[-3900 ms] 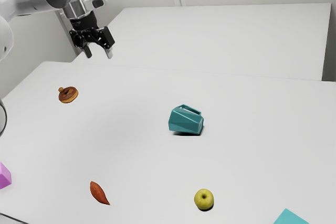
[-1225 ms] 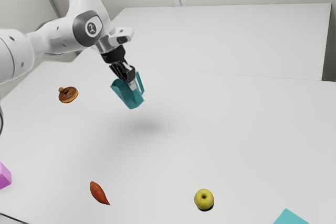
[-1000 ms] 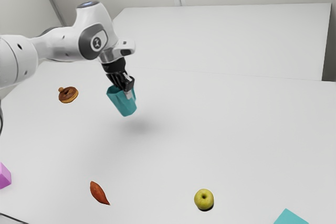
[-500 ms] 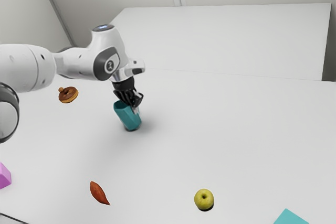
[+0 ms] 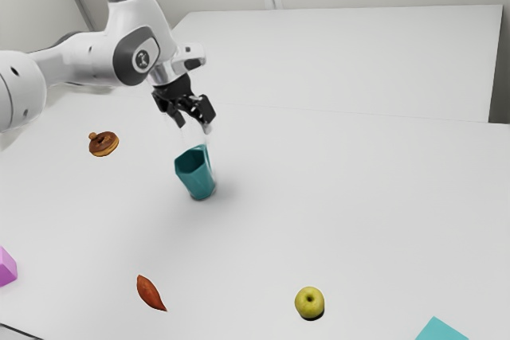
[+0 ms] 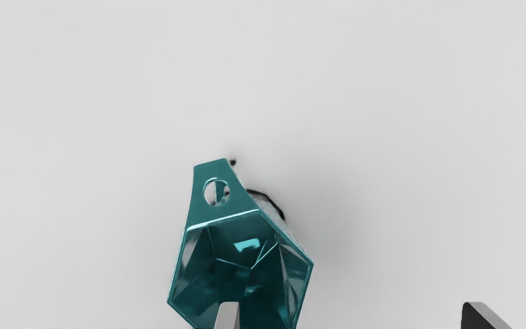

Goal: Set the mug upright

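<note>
Pincer (image 5: pixel 194 127), one: black, two-fingered, raised over the mug. Fingers wide apart, nothing clamped between them.

Mug (image 5: pixel 196 174), one: teal, faceted, with handle (image 6: pixel 215 183). Just below the pincer and apart from it; base down on the tabletop (image 5: pixel 358 197), or very nearly, mouth turned up. Appears upright; whether a slight lean or rocking remains cannot be told. In the wrist view one fingertip overlaps the open mouth, the other lies well out to one side.

Condition of the work, as judged: the upright pose asked for looks essentially met, the mug free of any grip. Handling note: fingers best kept wide and clear of both rim and handle, since a sideways brush up there could tip so narrow a base. Any withdrawal should go straight up before it goes across. The pose should count as good only if the mug stands steady by itself, its base flat.

Doughnut (image 5: pixel 103 144), one: brown-topped, from the pincer toward the exterior view's left.

Teardrop-shaped piece (image 5: pixel 151 293), one: rust red, well out from the pincer on the camera's side.

Apple (image 5: pixel 309 302), one: yellow-green, farther out, toward the exterior view's right.

Block (image 5: pixel 6 267), one: magenta, far off, at the exterior view's left edge.

Teal piece (image 5: pixel 441 330), one: partly seen, farthest from the pincer.
</note>
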